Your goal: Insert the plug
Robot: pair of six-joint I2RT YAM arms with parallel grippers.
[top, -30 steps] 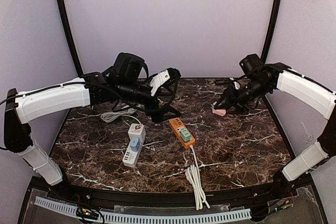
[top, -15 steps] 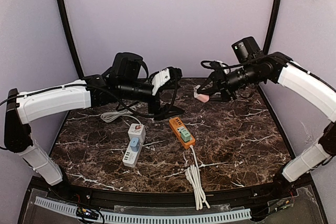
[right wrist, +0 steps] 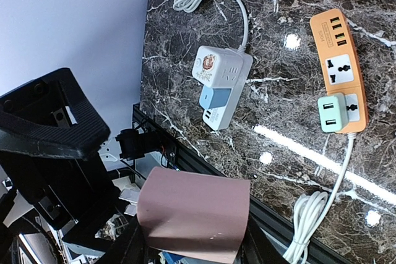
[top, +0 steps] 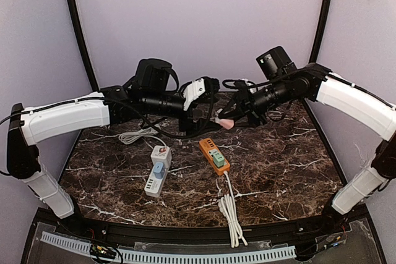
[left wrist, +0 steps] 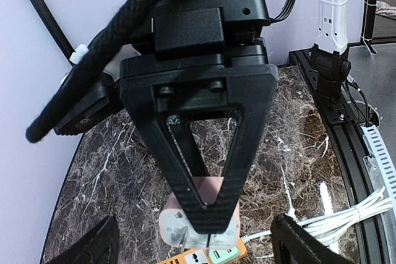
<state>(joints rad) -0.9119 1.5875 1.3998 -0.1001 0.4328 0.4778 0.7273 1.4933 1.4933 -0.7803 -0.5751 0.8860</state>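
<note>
The pink plug hangs in the air above the back of the marble table, with my right gripper shut on it. In the right wrist view the plug fills the gap between my fingers. My left gripper faces it from the left and stands open. In the left wrist view the right gripper's black triangular fingers pinch the plug, which sits between my own wide-apart left fingertips. An orange power strip lies below, with a green adapter plugged into it.
A white power strip carrying a blue adapter lies left of the orange one. A coiled white cord runs from the orange strip toward the near edge. Another white cord lies at the back left.
My right arm has carried the pink plug from the back right of the table up and left to the middle. The left gripper has risen and shifted right to meet it.
</note>
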